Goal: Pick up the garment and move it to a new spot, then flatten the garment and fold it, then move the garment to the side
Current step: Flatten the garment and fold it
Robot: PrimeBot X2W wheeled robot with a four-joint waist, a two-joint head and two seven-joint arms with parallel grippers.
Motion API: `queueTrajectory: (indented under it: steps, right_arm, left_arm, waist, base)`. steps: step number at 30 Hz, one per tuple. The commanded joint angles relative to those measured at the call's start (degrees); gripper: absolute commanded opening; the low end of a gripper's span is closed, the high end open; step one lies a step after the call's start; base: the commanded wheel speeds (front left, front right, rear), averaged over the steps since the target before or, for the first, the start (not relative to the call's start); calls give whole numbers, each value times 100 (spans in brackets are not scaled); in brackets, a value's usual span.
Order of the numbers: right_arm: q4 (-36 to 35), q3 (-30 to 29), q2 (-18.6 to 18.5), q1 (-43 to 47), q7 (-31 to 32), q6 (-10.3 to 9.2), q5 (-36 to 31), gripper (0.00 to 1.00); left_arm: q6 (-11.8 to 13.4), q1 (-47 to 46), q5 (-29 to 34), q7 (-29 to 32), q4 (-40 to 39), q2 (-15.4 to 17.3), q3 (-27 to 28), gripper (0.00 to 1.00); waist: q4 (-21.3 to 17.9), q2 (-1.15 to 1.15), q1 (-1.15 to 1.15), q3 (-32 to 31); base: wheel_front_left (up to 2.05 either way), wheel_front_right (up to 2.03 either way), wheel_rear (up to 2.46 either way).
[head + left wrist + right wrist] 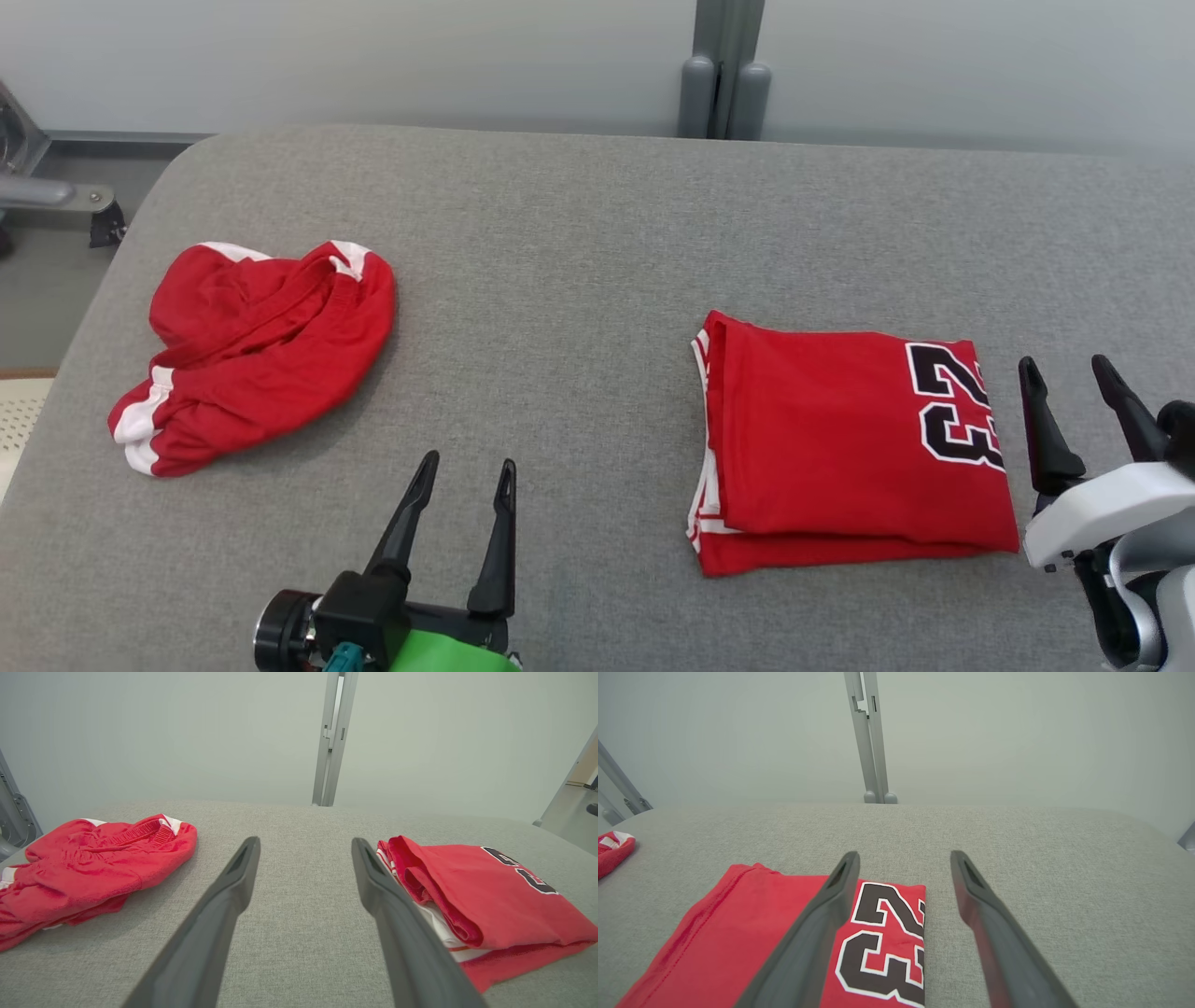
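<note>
A grey fabric-covered desk [579,280] is seen from above, with two red garments lying well apart on it. On the right lies the folded red jersey [840,448] — a neat flat rectangle with white trim along its left edge and a black, white-outlined number 23 [957,401] at its right end. On the left, towards the far side, a crumpled red garment [261,355] with white stripes sits in a loose heap. The left end effector [469,461] is over bare desk at the near edge, between the two garments, its two dark fingers spread wide and holding nothing. The right end effector [1064,362] stands just beside the jersey's right edge, its fingers also spread wide and empty. From its wrist camera, one finger crosses in front of the printed number and the other is over bare desk — neither touches the cloth. Beyond the far edge is a pale wall with a grey upright post [724,75].
</note>
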Motion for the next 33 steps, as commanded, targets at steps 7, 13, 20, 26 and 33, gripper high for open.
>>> queueTrajectory:
  steps: [7, 13, 20, 26, 33]
  right_arm:
    - [195, 760, -91, 301, -1066, 1, 101, 100]
    - [253, 1239, -222, 451, -1490, 1, 214, 100]
    - [23, 1054, 15, 672, -1519, 1, 125, 100]
    - [-34, 976, 222, 919, -1521, 1, -5, 100]
    - [22, 990, 352, 1104, -1522, 1, -71, 100]
  left_arm:
    - [90, 224, 70, -1, -163, 3, 357, 100]
    - [191, 370, 95, -1, -381, 4, 547, 100]
    - [138, 646, 276, -1, -501, 4, 582, 100]
    - [146, 885, 291, -1, -417, 4, 693, 100]
    - [88, 974, 205, -1, -306, 4, 787, 100]
  waist:
    - [-628, 0, 0, -248]
    - [-851, 0, 0, -452]
    - [-883, 0, 0, -629]
    - [-817, 0, 0, -781]
    - [-718, 0, 0, -908]
  base:
    - [0, 0, 0]
    - [0, 0, 0]
    - [0, 0, 0]
    - [0, 0, 0]
    - [0, 0, 0]
